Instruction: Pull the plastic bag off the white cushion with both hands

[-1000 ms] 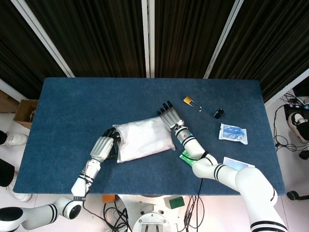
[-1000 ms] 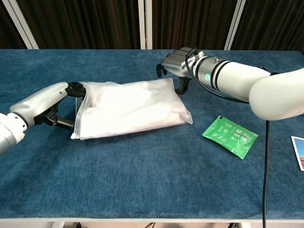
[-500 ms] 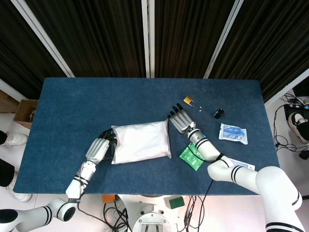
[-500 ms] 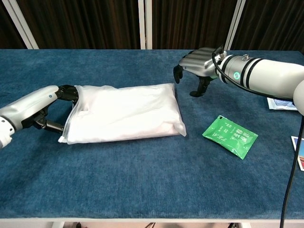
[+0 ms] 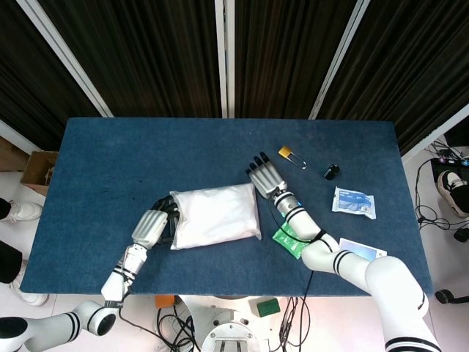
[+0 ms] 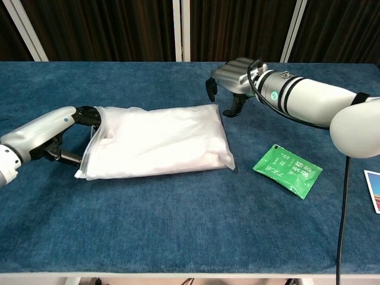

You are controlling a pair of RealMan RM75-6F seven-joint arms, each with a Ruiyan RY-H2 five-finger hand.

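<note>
Still bagged: white cushion (image 6: pixel 157 139) | left hand (image 6: pixel 65 133) grips plastic bag (image 6: pixel 89 160) | right hand (image 6: pixel 228 83) spread, empty

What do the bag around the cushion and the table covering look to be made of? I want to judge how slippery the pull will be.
Plastic bag: thin, clear film, judging by its soft sheen and fine wrinkles; probably slick. White cushion inside: looks like soft fabric, though the film blurs its texture. Table covering: matte blue cloth, seemingly felt or short-pile carpet, with no glare, so likely grippy.
</note>
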